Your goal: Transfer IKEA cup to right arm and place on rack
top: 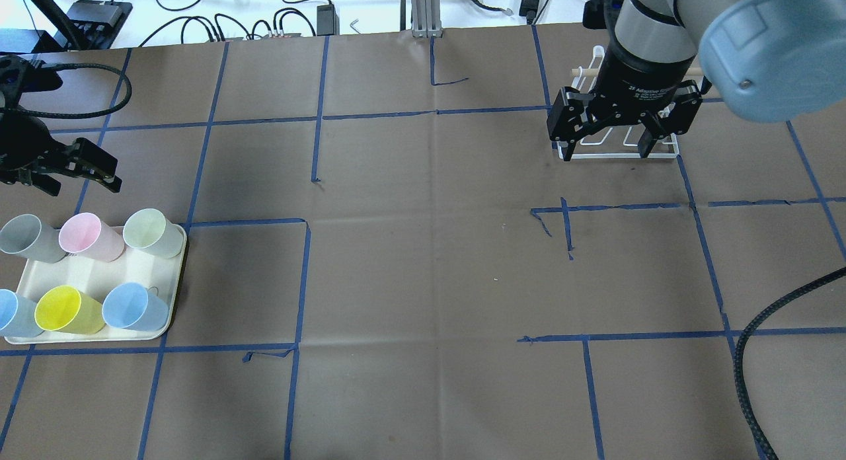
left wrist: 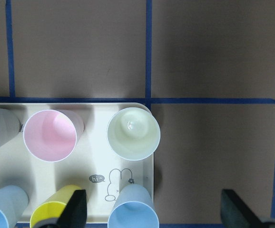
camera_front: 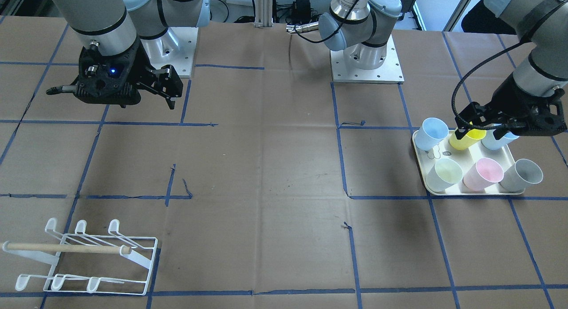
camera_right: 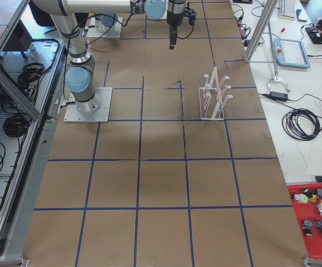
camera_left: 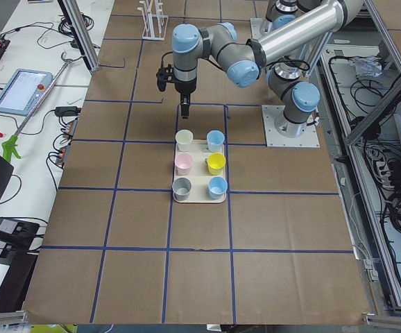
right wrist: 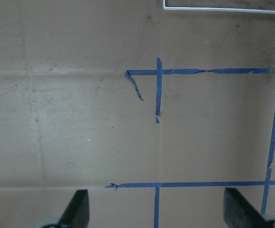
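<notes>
My left hand (top: 82, 182) hung spread and empty above the tray (top: 89, 275), where the IKEA cups (top: 66, 309) stood upright, seemingly light, stiff, slick plastic best pinched over a rim, my right hand (top: 603, 149) likewise spread.

Right arm (top: 651, 30) and left arm (camera_front: 537, 73): grey-silver tubes, pale blue joint caps, black rings at the joints. Right gripper (top: 605, 149), upper right of overhead, is black with white "Adaptive" lettering. Braided black cable (camera_front: 466, 82) loops off the left wrist. Square silver base plates (camera_front: 390, 73) with screw heads. Blue LED (camera_front: 112, 71) lit on the right wrist housing.
</notes>
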You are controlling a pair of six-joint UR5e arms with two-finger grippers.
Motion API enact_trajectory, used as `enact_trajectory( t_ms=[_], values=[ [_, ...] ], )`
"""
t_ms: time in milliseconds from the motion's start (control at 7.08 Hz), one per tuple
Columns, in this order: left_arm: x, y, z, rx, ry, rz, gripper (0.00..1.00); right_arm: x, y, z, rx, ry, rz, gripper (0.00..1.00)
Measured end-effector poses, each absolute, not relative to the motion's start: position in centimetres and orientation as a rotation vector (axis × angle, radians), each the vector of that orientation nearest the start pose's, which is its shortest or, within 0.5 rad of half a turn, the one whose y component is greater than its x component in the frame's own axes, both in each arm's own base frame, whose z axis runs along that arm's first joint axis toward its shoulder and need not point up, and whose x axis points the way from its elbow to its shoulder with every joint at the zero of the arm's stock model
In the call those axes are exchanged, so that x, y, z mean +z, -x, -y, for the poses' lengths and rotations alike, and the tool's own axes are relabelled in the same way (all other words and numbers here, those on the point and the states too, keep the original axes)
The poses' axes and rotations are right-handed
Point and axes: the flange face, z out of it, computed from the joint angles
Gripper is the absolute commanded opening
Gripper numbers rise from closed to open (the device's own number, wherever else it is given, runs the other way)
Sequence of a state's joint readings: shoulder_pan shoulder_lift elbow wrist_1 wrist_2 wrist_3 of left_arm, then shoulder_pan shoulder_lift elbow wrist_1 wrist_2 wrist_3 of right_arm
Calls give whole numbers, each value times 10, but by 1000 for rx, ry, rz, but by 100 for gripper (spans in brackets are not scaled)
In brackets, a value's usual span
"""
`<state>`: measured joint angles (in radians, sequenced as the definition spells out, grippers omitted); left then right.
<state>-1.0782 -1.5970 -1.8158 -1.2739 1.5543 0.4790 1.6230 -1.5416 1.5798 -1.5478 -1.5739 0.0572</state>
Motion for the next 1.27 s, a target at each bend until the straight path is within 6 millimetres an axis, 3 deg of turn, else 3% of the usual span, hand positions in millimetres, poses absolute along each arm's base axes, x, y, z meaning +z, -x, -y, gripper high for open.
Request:
enact_trajectory(
  t_ms=[282, 565, 847, 1271],
  values=[
    [336, -112, 500, -48, 24, -3144, 100, 467, -159, 490, 95, -10, -3147, 100],
    [303, -98, 511, -23, -32, -3147, 100, 468, -159, 490, 94, -10, -3146, 100],
    [277, -89, 523, -2, -85, -3150, 100, 468, -159, 490, 93, -9, -3146, 100],
    [251, -96, 529, 46, -63, -3148, 100, 468, -159, 490, 91, -10, -3145, 100]
  ],
)
